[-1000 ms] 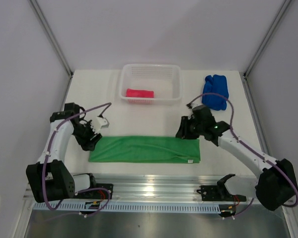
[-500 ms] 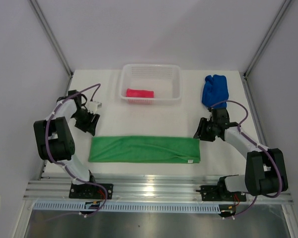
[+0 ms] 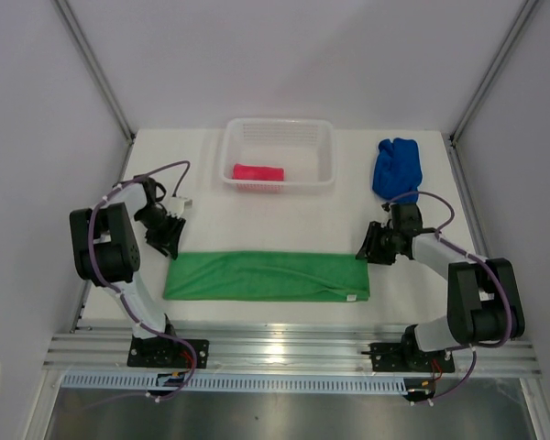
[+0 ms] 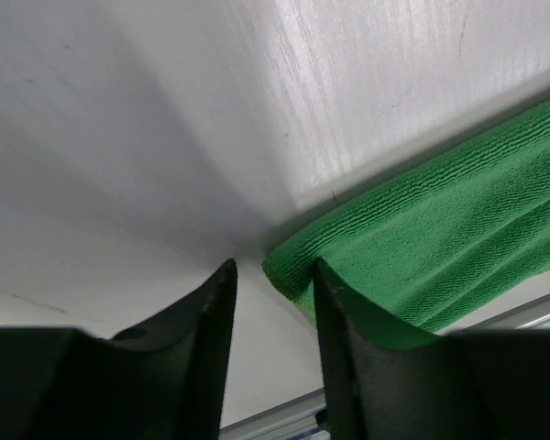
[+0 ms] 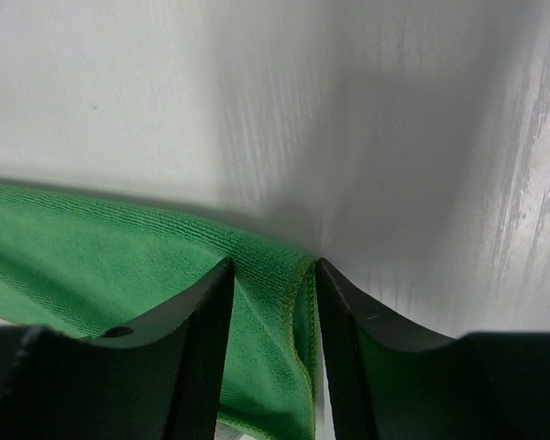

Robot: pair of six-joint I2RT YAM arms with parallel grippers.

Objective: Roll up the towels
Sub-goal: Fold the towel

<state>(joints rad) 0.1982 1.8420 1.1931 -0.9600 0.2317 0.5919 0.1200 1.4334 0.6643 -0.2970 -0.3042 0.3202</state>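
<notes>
While both my arms reach down to the white tabletop [image 3: 257, 220], a long green cloth towel [image 3: 268, 275] lies flat as a strip across the lower middle of the overhead frame, its long edges running left to right. My left gripper [image 3: 168, 240] stands at the strip's upper left corner and my right gripper [image 3: 367, 247] at its upper right corner.

A broad band of bare table lies above the strip, up to the white plastic mesh basket [image 3: 330, 156] at upper centre. Below the strip, only a narrow band of table separates its lower edge from the metal rail [image 3: 284, 341]. A bright pink towel [image 3: 258, 172] lies as a short bundle in the lower left part of the basket. A royal blue towel [image 3: 397, 170] sits bunched at upper right, near the table's right edge and well apart from the green strip.

From above, I cannot read my jaws. The wrist cameras show them. My left jaws are parted, with white table showing between them and the green corner just inside the right-hand one. My right jaws are parted too, and the stitched corner lies folded in the gap between them. Neither wrist view shows the basket or the other two towels.
</notes>
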